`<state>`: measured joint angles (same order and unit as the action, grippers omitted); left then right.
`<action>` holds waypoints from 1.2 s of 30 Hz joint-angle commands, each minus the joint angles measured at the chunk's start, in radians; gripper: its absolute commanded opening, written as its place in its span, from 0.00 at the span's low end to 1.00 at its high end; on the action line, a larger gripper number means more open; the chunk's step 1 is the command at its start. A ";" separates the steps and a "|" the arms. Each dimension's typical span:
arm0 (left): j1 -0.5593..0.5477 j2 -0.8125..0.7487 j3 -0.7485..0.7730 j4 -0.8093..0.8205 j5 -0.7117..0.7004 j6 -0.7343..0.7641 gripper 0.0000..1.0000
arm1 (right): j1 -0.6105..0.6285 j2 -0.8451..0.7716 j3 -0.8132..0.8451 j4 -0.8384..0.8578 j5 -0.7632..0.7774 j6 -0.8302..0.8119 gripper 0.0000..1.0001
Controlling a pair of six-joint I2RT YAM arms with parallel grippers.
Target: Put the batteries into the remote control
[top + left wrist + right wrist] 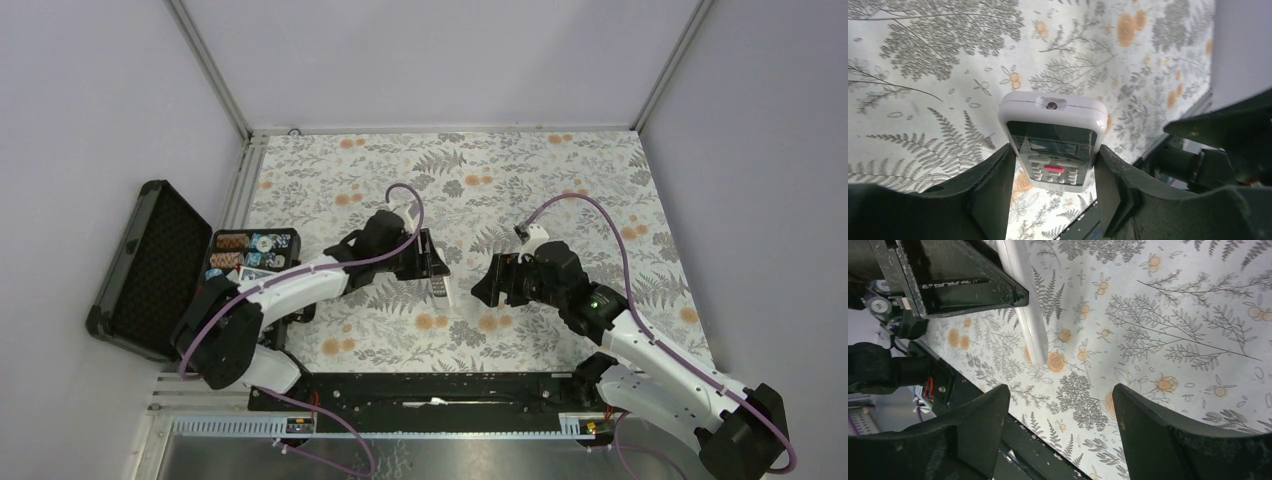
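The remote control (1050, 130) is a small white handset with a grey screen and a red button among pale ones. In the left wrist view it sits between both fingers of my left gripper (1054, 154), which is shut on its sides. From above, the remote control (440, 290) hangs tilted just over the floral tabletop. My right gripper (485, 285) is a short way to its right, open with nothing in it. In the right wrist view the right gripper (1062, 390) has only tabletop between its fingers, and the remote control (1028, 315) shows as a white edge ahead. The batteries are out of view.
An open black case (150, 270) lies off the table's left edge. Beside it a tray of assorted small items sits under the left arm. A black rail (430, 390) runs along the near edge between the arm bases.
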<state>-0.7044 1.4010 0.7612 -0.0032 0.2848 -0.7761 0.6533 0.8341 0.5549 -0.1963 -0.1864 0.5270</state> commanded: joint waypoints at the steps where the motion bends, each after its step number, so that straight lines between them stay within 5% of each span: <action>1: -0.013 0.072 0.136 -0.162 -0.119 0.049 0.00 | -0.004 -0.005 0.047 -0.027 0.078 -0.033 0.82; 16: -0.062 0.361 0.362 -0.296 -0.149 0.057 0.01 | -0.003 -0.005 0.032 -0.030 0.069 -0.040 0.81; 36: -0.073 0.401 0.336 -0.256 -0.143 0.036 0.51 | -0.004 0.015 0.031 -0.030 0.105 -0.054 0.84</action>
<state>-0.7715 1.8099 1.1042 -0.2974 0.1600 -0.7380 0.6533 0.8467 0.5560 -0.2291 -0.1135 0.4908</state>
